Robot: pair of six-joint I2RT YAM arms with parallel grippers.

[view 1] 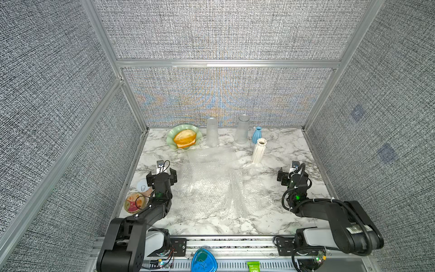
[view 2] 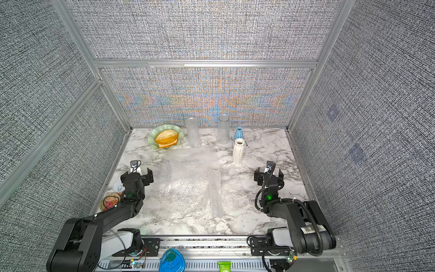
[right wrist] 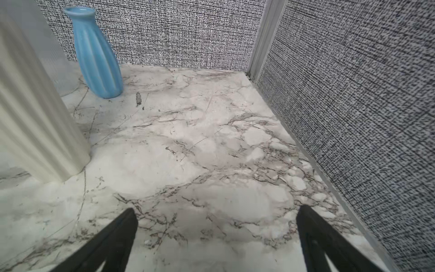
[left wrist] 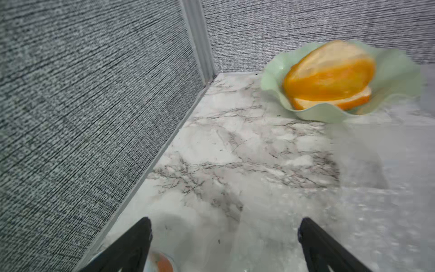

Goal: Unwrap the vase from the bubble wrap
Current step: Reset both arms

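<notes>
We see the white vase [right wrist: 35,106] cut by the right wrist picture's edge, and the left arm hides part of the round tin [view 1: 134,202].

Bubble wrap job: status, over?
Left gripper and right gripper open, empty. Bubble wrap flat mid-table; white vase bare, upright beside it. Nothing blocking.

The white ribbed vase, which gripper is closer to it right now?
Right. The right gripper hangs open just in front of the white ribbed vase, slightly outward; the left gripper sits across the bubble wrap, near the opposite wall.
</notes>
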